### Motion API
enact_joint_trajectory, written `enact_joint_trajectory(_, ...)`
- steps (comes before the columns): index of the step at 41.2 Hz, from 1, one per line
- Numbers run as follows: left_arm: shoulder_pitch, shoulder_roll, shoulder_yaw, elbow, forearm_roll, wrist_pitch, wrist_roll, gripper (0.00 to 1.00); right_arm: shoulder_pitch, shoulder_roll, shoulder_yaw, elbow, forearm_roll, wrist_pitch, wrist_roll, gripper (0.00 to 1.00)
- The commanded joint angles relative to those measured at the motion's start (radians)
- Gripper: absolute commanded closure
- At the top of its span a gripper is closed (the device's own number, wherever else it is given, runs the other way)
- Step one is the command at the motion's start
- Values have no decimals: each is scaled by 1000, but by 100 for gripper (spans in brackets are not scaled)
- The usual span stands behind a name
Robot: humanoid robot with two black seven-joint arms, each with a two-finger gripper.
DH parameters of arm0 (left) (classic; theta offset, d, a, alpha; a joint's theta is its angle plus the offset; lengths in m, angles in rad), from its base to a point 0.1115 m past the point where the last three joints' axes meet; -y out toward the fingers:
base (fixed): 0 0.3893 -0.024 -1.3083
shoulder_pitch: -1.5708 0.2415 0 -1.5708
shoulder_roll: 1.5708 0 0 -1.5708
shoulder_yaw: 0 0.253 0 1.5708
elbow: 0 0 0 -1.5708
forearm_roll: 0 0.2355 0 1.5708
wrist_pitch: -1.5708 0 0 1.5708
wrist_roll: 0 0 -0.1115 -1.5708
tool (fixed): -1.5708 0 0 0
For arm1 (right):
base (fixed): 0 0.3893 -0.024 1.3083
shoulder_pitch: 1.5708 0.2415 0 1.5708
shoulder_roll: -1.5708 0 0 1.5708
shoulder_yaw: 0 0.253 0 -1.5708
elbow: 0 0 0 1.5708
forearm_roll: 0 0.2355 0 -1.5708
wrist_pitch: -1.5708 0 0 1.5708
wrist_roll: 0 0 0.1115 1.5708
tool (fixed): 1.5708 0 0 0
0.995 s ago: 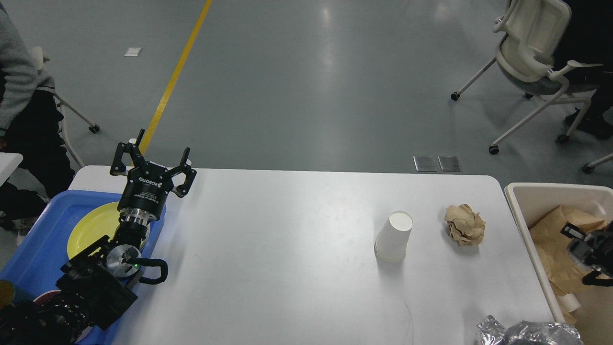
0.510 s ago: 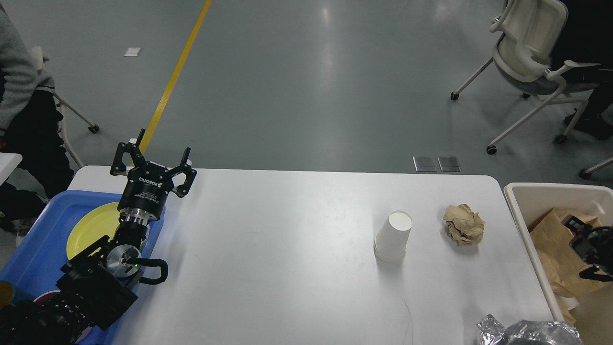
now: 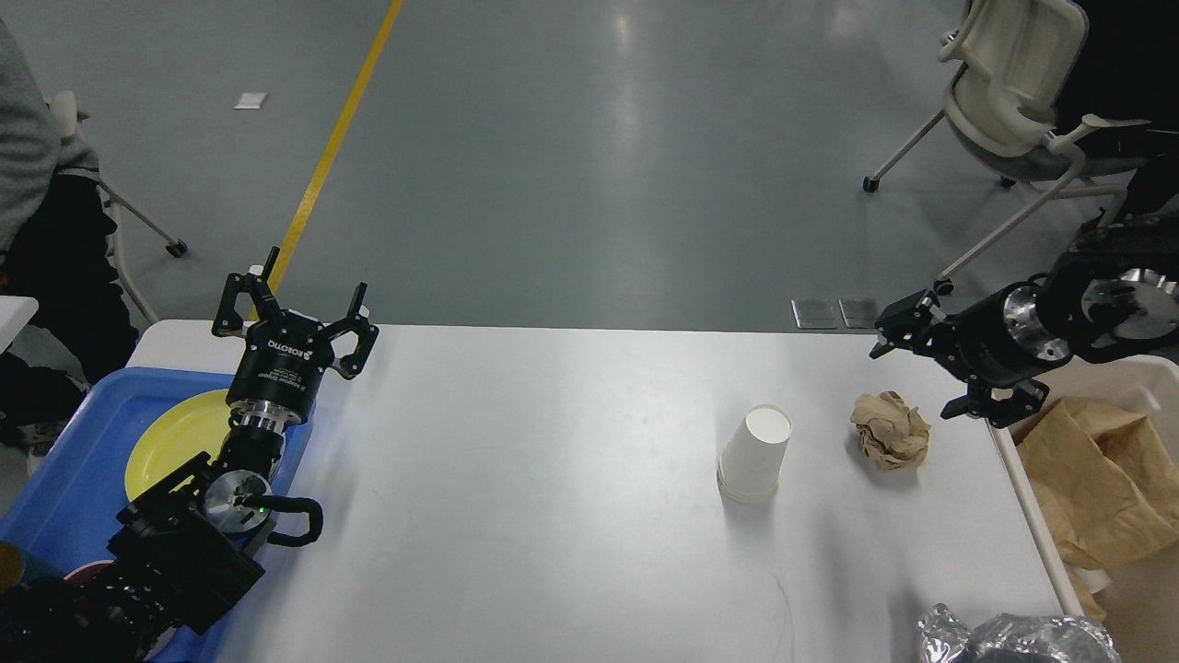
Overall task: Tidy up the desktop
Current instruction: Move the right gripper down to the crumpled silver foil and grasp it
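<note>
- Sitting at the far left, a blue tray (image 3: 64,479) lies on the left end of the desktop (image 3: 553,479), and a yellow plate (image 3: 170,437) rests flat inside it.
- Above the right edge of this tray stands the left gripper (image 3: 293,301), pointing away from the camera; its two fingers are spread wide apart and nothing is between them.
- The desktop is the large white surface with rounded corners that fills the lower half of the view, and its middle part is bare.
- Right of the middle, a white paper cup (image 3: 757,454) stands upside down on the desktop, leaning a little to the right.
- Near the cup, to its right but not touching it, lies a crumpled ball of brown paper (image 3: 891,430).
- Just above and to the right of this ball hovers the right gripper (image 3: 926,364), pointing left; the fingers seem parted with nothing between them, though they are dark and seen from the side.
- Beside the right edge of the desktop stands a beige bin (image 3: 1032,511) with brown paper (image 3: 1096,488) inside.
- At the lower right corner, a piece of crumpled silver foil (image 3: 1004,640) lies on the desktop, partly cut by the frame.
</note>
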Motion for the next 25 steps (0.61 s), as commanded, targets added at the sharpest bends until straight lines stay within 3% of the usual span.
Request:
enact_joint_trajectory(1,0,0,0,0,0,0,0,1,179,79,-47,251,-1,4,4,0)
enact_joint_trajectory(8,0,0,0,0,0,2,0,1,286,234,-60,410,9,-41,6,0)
enact_joint_trajectory(12,0,0,0,0,0,0,0,1,254,261,-78,397,2,-95,4,0)
enact_joint_trajectory(20,0,0,0,0,0,0,0,1,147,196,-212,383,15,-118,-2,0)
enact_joint_trajectory(25,0,0,0,0,0,2,0,1,76,45,-221,383,68,-133,-5,0)
